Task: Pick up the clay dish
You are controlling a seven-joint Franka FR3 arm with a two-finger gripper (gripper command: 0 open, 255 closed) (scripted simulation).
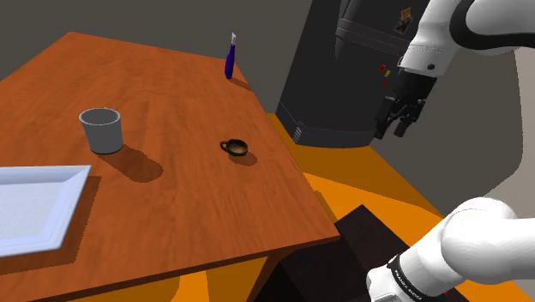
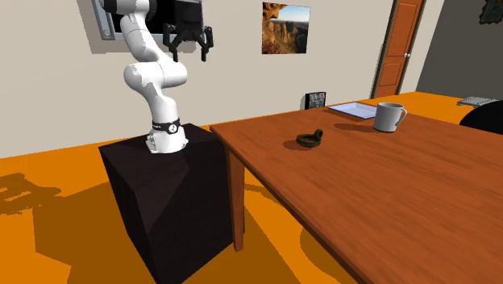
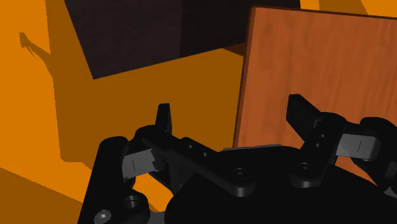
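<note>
Jaws wide, nothing between them; the two black fingers (image 3: 164, 118) stand well apart in the wrist view. The jaws hang high off the tabletop (image 1: 171, 197), over the orange floor (image 3: 25, 127) just past the tabletop's edge, with the dark stand (image 2: 169, 194) lower down and near. Dish (image 1: 237, 147) (small, dark brown, one loop handle) sits upright on the tabletop, well apart from the jaws and far lower, untouched. Farther from the jaws than the dish is a grey mug (image 1: 102, 129), upright, and beyond that a white tray (image 1: 34, 206) lies flat near the tabletop's far end. A blue bottle (image 1: 230, 60) stands at a tabletop corner, well apart from both the jaws and the dish. White arm (image 2: 149, 77) rises from the stand and bends over at the top, jaws pointing down. Behind the jaws in the shoulder view is a dark grey appliance (image 1: 334, 77).
</note>
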